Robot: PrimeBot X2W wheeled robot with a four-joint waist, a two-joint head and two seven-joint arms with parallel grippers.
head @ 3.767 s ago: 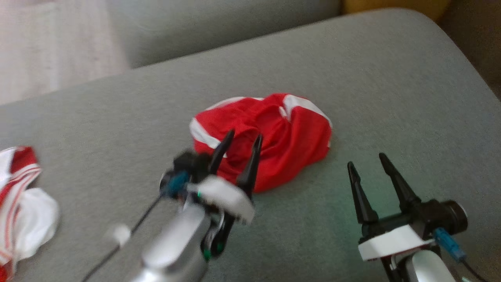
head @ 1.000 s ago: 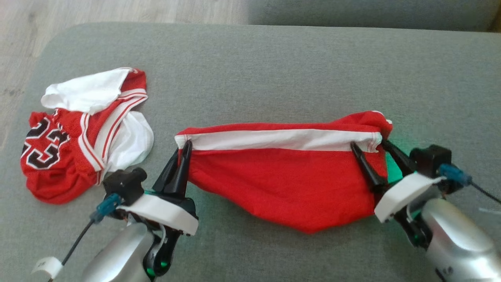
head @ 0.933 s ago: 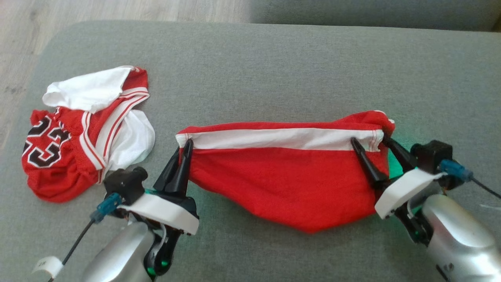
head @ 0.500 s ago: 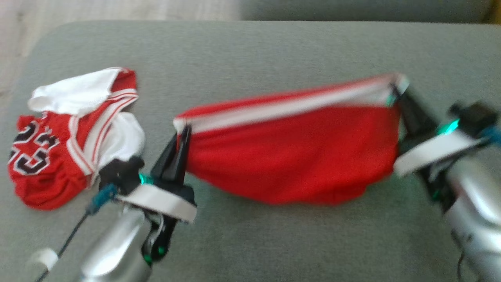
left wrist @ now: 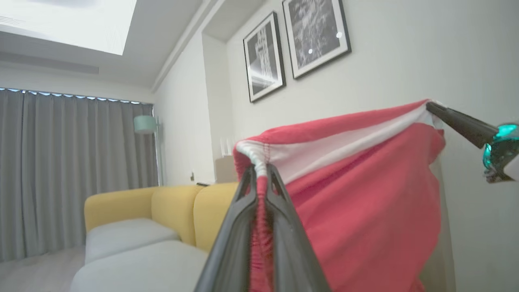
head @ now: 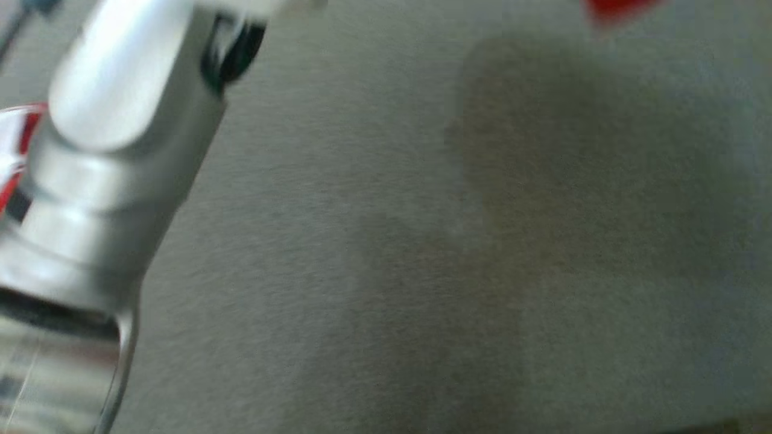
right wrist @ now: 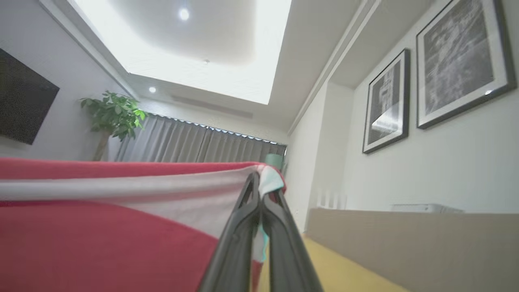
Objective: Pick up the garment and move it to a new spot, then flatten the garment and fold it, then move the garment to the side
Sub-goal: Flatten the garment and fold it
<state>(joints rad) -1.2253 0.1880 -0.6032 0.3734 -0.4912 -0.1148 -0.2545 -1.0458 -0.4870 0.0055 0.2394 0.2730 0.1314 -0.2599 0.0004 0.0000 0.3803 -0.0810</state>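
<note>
Both arms point their fingers upward above the grey cushion [head: 374, 181], and the pale left forearm [head: 114, 120] slants blurred across the cushion's left side. The left gripper [left wrist: 261, 175] is clamped tight on one end of the red garment [left wrist: 357, 194] at its white waistband [left wrist: 344, 142]. The right gripper [right wrist: 256, 180] is pinched closed on the other end, so the garment hangs stretched over the cushion. A red-and-white jersey [head: 15, 138] lies on the cushion's left side, partly hidden by the forearm. Two framed pictures [left wrist: 300, 44] hang on the wall behind the cushion.

Matt red cloth garment [left wrist: 365, 211], glossy silver forearm [head: 108, 150], coarse grey cushion [head: 422, 271].
</note>
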